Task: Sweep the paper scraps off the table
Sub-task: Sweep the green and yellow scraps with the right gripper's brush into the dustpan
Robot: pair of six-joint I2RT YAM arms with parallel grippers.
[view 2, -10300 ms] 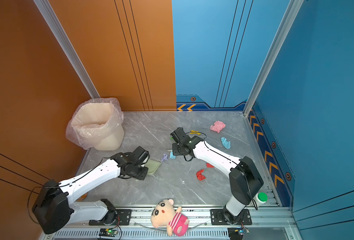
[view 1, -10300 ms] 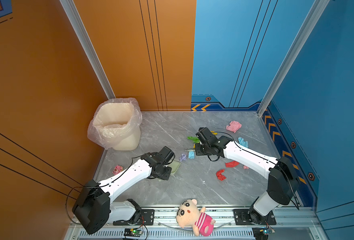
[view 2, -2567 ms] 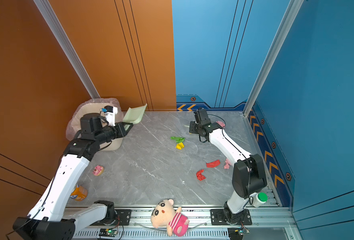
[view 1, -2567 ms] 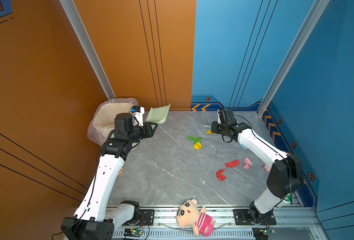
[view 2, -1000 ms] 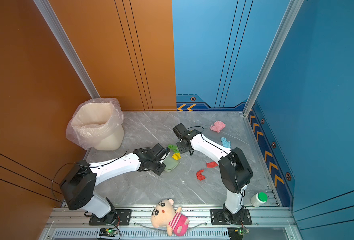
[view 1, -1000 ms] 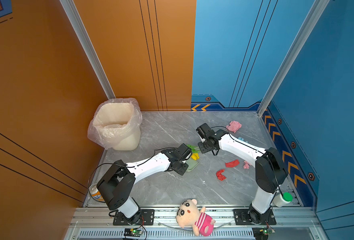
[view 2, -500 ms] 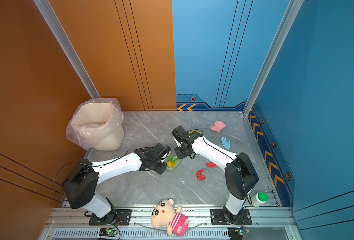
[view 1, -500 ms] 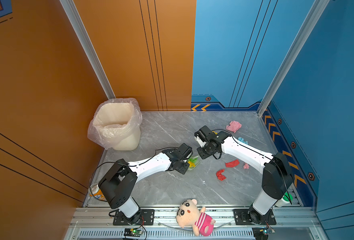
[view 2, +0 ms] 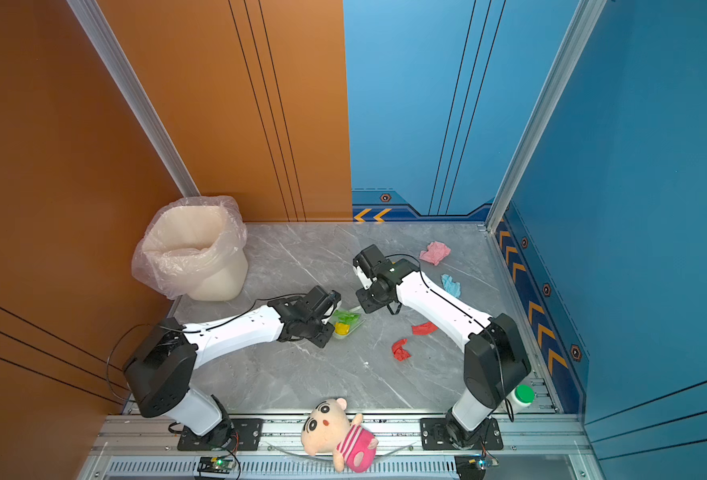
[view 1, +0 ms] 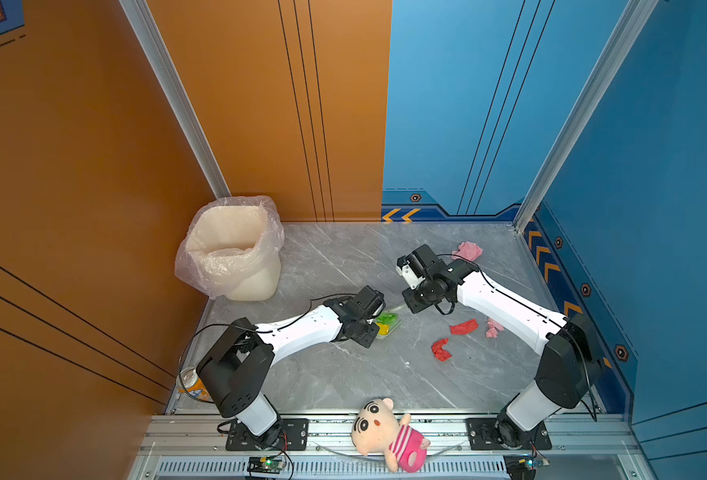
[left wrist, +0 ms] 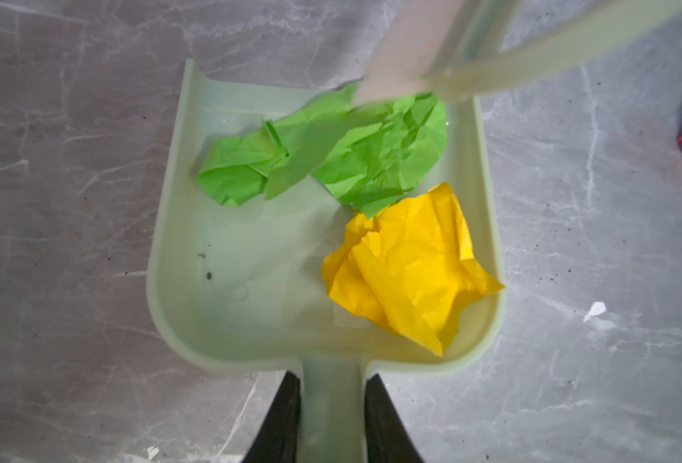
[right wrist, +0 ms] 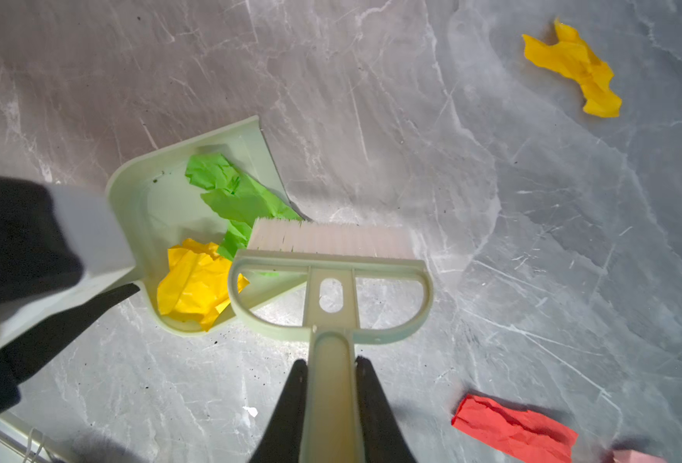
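Grey table (view 1: 343, 374), dustpan (left wrist: 251, 280) part filled

Mid-table the left gripper (left wrist: 331, 377) pinches the handle of the pale green dustpan, which lies flat. The right gripper (right wrist: 331, 362) clamps the brush (right wrist: 331, 244) handle, with the bristles at the dustpan's mouth. Inside, a green scrap (left wrist: 379, 160) touches a yellow scrap (left wrist: 403, 260). A red scrap (view 1: 464, 326), a pink scrap (view 1: 466, 250) and a blue scrap (view 2: 450, 285) lie loose on the table's right side.
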